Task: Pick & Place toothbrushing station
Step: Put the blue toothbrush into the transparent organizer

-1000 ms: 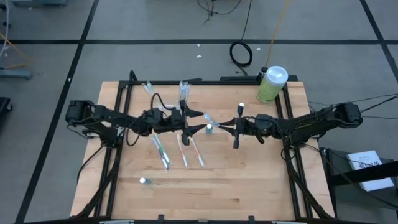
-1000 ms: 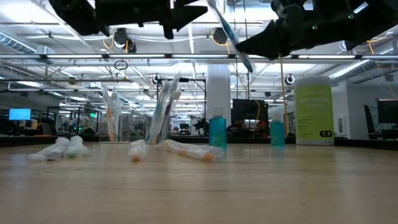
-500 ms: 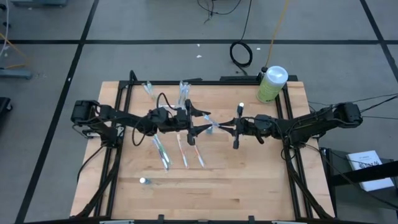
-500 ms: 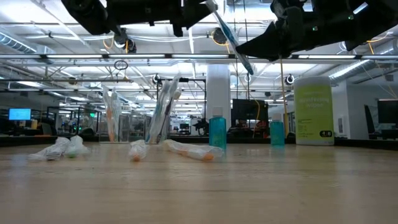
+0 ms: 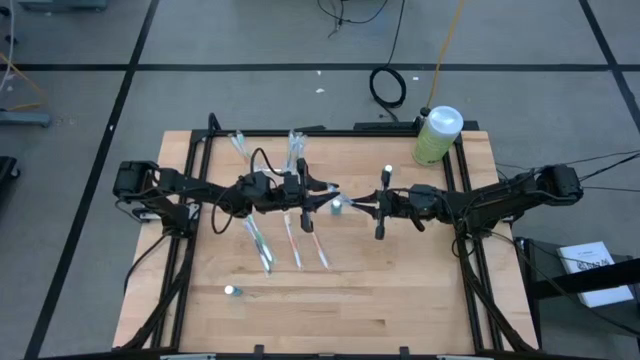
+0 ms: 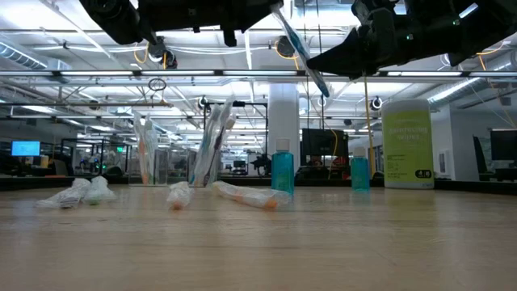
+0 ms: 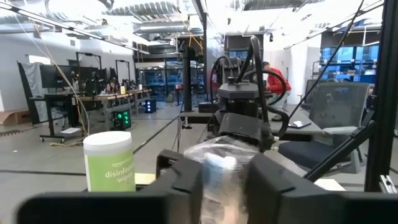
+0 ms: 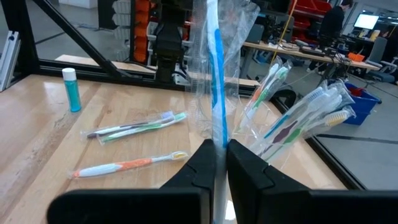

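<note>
Handover looks like the step in hand: the right gripper [image 8: 216, 163], fingers pinched tight on the lower end of a blue-and-white toothbrush in a clear plastic wrapper [image 8: 215, 74], holds it upright above the middle of the wooden table [image 5: 400, 300], and the left gripper [image 7: 225, 180] has its dark fingers [image 7: 180, 183] closing around the same crinkly wrapper from both sides — only the right gripper is clamped on this one wrapped brush. Holding it aloft between the two arms seems meant to let one gripper pull the wrapper while the other keeps the brush, or to pass it across; which of these, I cannot tell. Both arms reach inward from opposite table edges, stretched nearly level, wrists meeting just over the centre in the high view. The toothbrushing station — a small clear plastic holder of tall cup-like compartments [image 6: 212, 145] — stands toward the table's far edge, on the left arm's side, with several wrapped brushes already upright in it. Four more wrapped toothbrushes [image 5: 290, 245] lie flat below the left gripper, not yet placed. A small teal bottle [image 6: 282, 171] stands under the meeting point, and a large green canister with a white cap [image 5: 436, 135] sits at the far right corner.
</note>
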Robot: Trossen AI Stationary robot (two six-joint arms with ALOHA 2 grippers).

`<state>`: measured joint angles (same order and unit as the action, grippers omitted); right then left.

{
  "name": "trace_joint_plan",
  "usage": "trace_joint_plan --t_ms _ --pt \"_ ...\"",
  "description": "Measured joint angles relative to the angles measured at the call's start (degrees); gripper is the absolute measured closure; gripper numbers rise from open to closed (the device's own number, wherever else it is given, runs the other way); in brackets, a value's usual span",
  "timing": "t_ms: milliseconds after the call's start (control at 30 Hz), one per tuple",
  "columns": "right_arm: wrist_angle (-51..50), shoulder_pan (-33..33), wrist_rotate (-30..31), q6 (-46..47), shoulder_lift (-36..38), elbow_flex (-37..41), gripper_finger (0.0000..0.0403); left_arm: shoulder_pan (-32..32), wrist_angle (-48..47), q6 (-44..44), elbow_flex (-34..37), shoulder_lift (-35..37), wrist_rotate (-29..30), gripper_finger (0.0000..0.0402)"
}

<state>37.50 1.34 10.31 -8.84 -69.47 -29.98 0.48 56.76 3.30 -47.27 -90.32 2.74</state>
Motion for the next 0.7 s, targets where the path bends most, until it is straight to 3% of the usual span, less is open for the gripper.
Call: trace_joint_plan --t_ms 167,333,533,700 --pt "-0.5 0.0 0.1 0.7 0.0 0.0 0.0369 0.1 -0.1 0.5 0.0 0.0 -0.3 0.0388" --pt "-3.6 0.0 0.2 0.9 0.6 -0.1 0.0321 0.1 -3.5 0.1 0.0 2.1 3.7 0.0379" --pt "-5.6 0.2 0.1 0.9 4.0 -0.1 0.0268 0.0 -19.1 -0.7 0.0 12.0 13.6 0.0393" --pt "-11.3 0.2 0.2 0.9 8.4 -0.1 0.0248 -0.7 -33.9 -4.0 0.0 23.6 22.3 0.0393"
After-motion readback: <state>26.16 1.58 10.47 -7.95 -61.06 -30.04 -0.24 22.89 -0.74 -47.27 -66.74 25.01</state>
